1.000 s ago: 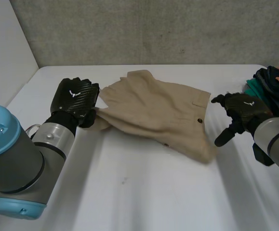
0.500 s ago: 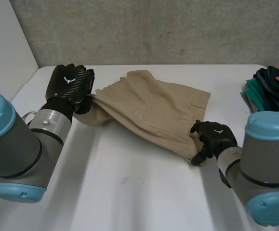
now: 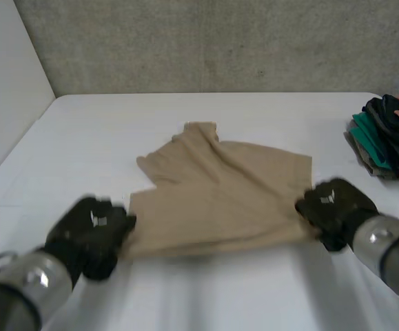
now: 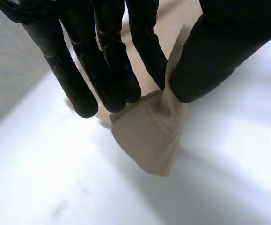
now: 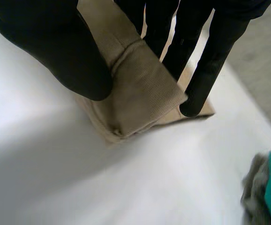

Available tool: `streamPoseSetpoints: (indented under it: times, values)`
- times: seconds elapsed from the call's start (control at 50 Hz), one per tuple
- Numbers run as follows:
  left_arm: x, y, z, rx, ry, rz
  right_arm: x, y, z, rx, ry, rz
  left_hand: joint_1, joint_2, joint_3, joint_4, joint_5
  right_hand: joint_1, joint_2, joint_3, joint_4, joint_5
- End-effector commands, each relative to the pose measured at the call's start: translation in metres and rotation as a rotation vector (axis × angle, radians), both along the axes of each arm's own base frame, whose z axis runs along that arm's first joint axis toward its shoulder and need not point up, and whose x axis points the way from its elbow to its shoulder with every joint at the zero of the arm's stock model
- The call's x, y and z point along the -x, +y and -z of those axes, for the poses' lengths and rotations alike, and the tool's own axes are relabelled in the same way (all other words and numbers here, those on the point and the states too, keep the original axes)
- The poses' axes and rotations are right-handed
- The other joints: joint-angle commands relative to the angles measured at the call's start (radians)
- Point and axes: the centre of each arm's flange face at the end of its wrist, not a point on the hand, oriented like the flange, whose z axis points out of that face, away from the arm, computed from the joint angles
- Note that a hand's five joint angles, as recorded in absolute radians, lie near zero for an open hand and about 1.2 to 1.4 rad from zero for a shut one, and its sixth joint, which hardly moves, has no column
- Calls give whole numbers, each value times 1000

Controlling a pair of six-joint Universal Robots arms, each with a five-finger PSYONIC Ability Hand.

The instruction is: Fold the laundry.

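Note:
A pair of tan shorts (image 3: 216,193) is spread across the middle of the white table (image 3: 82,131). My left hand (image 3: 92,231) is at the shorts' near left corner, thumb and fingers pinching the cloth (image 4: 149,136). My right hand (image 3: 333,210) is at the near right corner, its thumb and fingers closed on a fold of the tan cloth (image 5: 140,93). The near edge of the shorts runs stretched between the two hands.
A pile of dark, teal and orange clothes (image 3: 389,134) lies at the table's far right edge; it shows as grey and teal cloth (image 5: 266,194) in the right wrist view. A grey wall (image 3: 220,41) stands behind the table.
My right hand reached the shorts' right side and closed on it. Both hands then pulled toward the near edge, dragging the shorts flatter and closer.

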Motion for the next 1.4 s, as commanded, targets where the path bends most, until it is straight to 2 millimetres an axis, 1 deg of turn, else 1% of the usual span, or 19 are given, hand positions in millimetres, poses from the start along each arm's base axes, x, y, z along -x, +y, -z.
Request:
streamPoseSetpoints:
  times: [0.02,0.24,0.32,0.34,0.4,0.48,0.5,0.56,0.58,0.6,0.66,0.7,0.8,0.98,1.14,1.16,1.26,1.34,1.4]
  values:
    - [2,48,6,-98,-112,150,18,27,5,-137,175,-67,228,197,200,194,241,287,216,212,198,216]
    - [28,10,22,-60,-103,139,13,20,8,-91,164,-70,228,197,200,194,241,287,216,212,198,216]
    - [41,-37,33,7,-58,74,7,5,16,-50,150,-71,228,197,200,194,241,287,216,212,198,216]
    - [45,-61,36,52,-41,44,5,-1,18,-35,147,-69,228,197,200,194,241,287,216,212,198,216]
    - [52,-99,34,156,-16,12,-6,-35,16,62,118,-44,228,197,200,194,241,287,216,212,198,216]
    - [73,-158,4,435,35,-3,-20,-90,-15,266,-6,69,228,197,200,194,241,287,216,212,198,216]
    - [79,-181,-25,589,77,-23,-25,-101,-26,323,-42,91,228,197,200,194,241,287,216,212,198,216]
    - [85,-205,-73,825,167,-56,-53,-130,-85,591,-241,123,228,197,200,194,241,287,216,212,198,216]
    - [85,-217,-108,986,247,-87,-58,-136,-101,663,-295,127,228,197,200,194,241,287,216,212,198,216]
    - [84,-220,-126,1061,292,-104,-65,-146,-134,808,-401,136,228,197,200,194,241,287,216,212,198,216]
    - [79,-224,-176,1280,443,-140,-74,-152,-174,990,-532,137,228,197,200,194,241,287,216,212,198,216]
    - [73,-226,-192,1349,489,-158,-77,-154,-199,1118,-612,140,228,197,200,194,241,287,216,212,198,216]
    - [71,-227,-193,1327,513,-161,-92,-154,-207,1190,-683,105,228,197,200,194,241,287,216,212,198,216]
    - [70,-202,-129,1030,465,-138,-106,-168,-164,1066,-680,66,228,197,200,194,241,287,216,212,198,216]
    - [77,-166,-41,757,342,-78,-117,-174,-54,733,-498,-35,228,197,200,194,241,287,216,212,198,216]
    - [78,-161,-33,726,329,-69,-118,-171,-27,646,-457,-50,228,197,200,194,241,287,216,212,198,216]
    - [75,-132,17,542,222,-55,-113,-154,40,423,-319,-79,228,197,200,194,241,287,216,212,198,216]
    - [66,-109,40,417,130,-78,-102,-137,61,332,-221,-80,228,197,200,194,241,287,216,212,198,216]
    - [57,-90,44,345,61,-93,-94,-120,57,292,-185,-80,228,197,200,194,241,287,216,212,198,216]
